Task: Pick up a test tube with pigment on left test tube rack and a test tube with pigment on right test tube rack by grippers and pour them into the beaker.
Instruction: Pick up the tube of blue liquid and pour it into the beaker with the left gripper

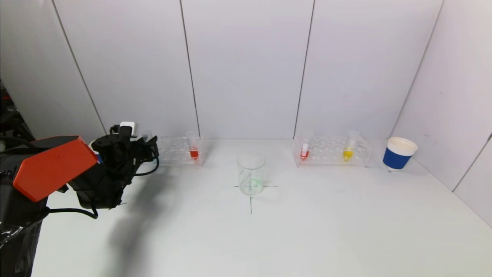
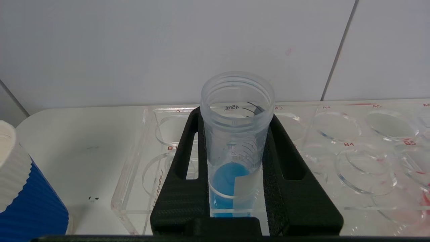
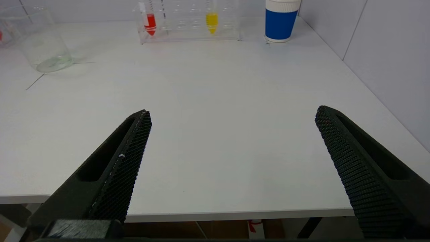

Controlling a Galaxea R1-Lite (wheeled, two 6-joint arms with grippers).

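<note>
You are looking at a laboratory-style test bench: a plain white worktop (image 1: 307,231) boxed in by white panel walls (image 1: 246,65), two clear acrylic test tube racks (image 1: 332,152) holding graduated plastic tubes of red (image 1: 194,153) and yellow pigment (image 1: 348,154), and a clear glass beaker (image 1: 251,175) standing on a marked cross.

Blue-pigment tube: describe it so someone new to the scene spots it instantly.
Start at the clear left rack by the back wall, left of the beaker. At that rack's left end, the left gripper is shut on an uncapped clear tube standing upright in it. It is the only tube with blue liquid; the others hold red or yellow.
</note>
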